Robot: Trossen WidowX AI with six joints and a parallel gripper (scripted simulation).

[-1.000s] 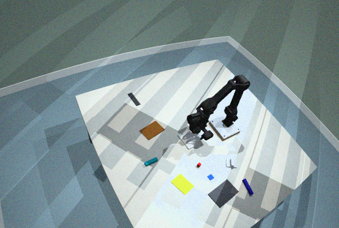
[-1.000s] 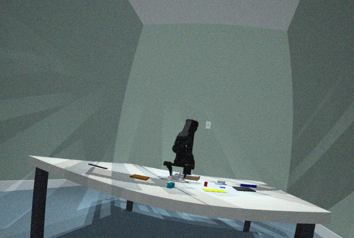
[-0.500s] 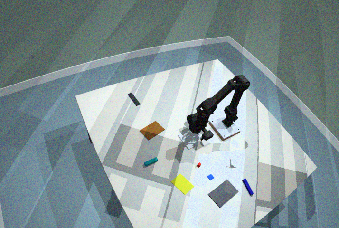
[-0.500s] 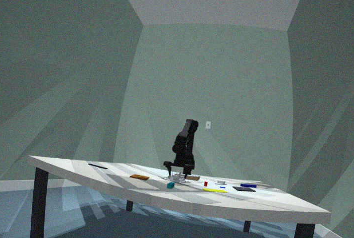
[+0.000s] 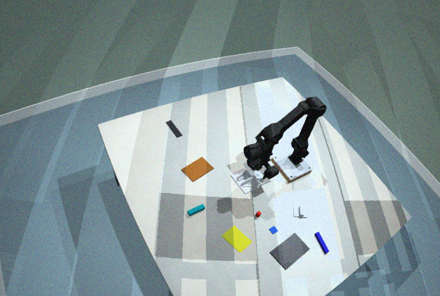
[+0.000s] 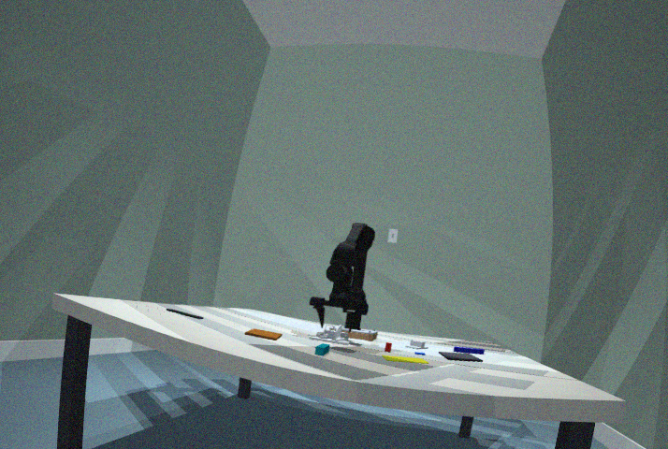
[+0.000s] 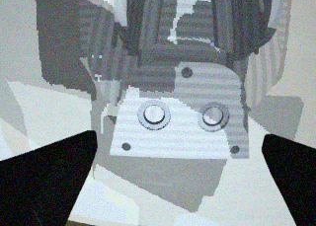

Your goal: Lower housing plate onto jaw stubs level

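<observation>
Wrist view shows the black two-finger tool [image 5: 252, 176] [image 6: 336, 328] [image 7: 182, 142] spread wide, with nothing pinched in it. Between its fingers, and apart from them, is the light grey housing plate [image 7: 173, 137] with a round corner and three dark holes. It lies over the near ends of two long, curved grey jaws [image 7: 140, 26] [image 7: 245, 24]. Two round pin tops [image 7: 154, 113] [image 7: 213, 115] with rings around them show on the plate. I cannot tell if it sits fully level.

In the top view, the black jointed arm [image 5: 283, 125] [image 6: 345, 265] bends over these parts from a wood-sided base [image 5: 280, 171] [image 6: 364, 336] just to the right. All of it is on the big white table [image 5: 140, 156] [image 6: 345, 391].

To the left are a flat orange board [image 5: 197, 169] [image 6: 263, 334] and, farther off, a thin black block [image 5: 174, 128] [image 6: 184, 313]. Nearer are a teal bar [image 5: 196, 209] [image 6: 322, 349], a flat yellow board [image 5: 236, 238] [image 6: 404, 359] and a tiny red block [image 5: 257, 213] [image 6: 387, 347]. Near and to the right are a small blue square [image 5: 273, 230] [image 6: 419, 354], a flat dark grey board [image 5: 289, 251] [image 6: 460, 356] and a deep blue bar [image 5: 321, 242] [image 6: 468, 350].
</observation>
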